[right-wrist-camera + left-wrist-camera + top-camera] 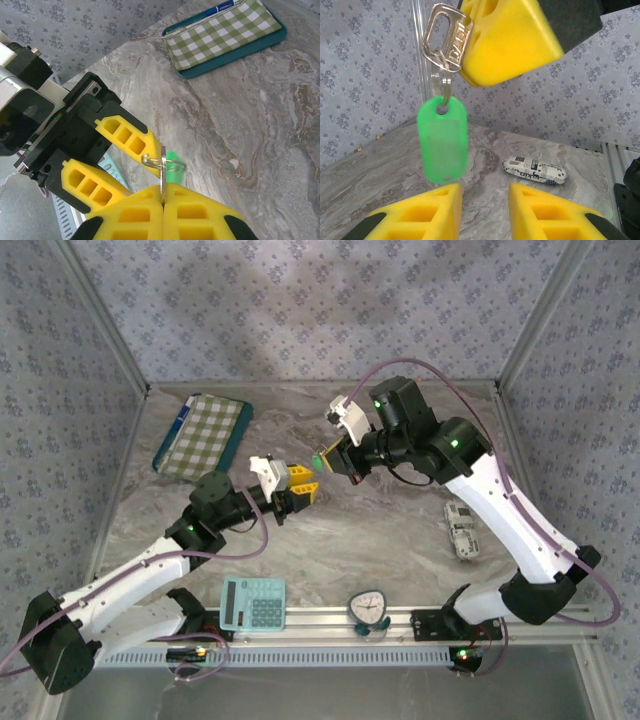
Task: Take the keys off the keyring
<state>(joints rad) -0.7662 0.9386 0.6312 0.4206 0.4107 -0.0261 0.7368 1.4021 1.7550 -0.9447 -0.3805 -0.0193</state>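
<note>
My right gripper [163,192] is shut on a silver key [445,40], which stands edge-on between its yellow fingers [510,35]. A thin wire keyring [442,82] passes through the key's head. From the ring hangs a bright-green tag [442,140]. My left gripper [485,195] is open just short of the tag, and nothing is between its fingers [427,212]. From above, both grippers meet over the middle of the table, the left gripper [305,485] beside the right gripper [325,462], with the green tag [316,458] between them.
A green checked pouch [203,435] lies at the back left. Near the front rail sit a teal calculator [252,602] and a small round timer [368,608]. A white printed packet [461,528] lies to the right.
</note>
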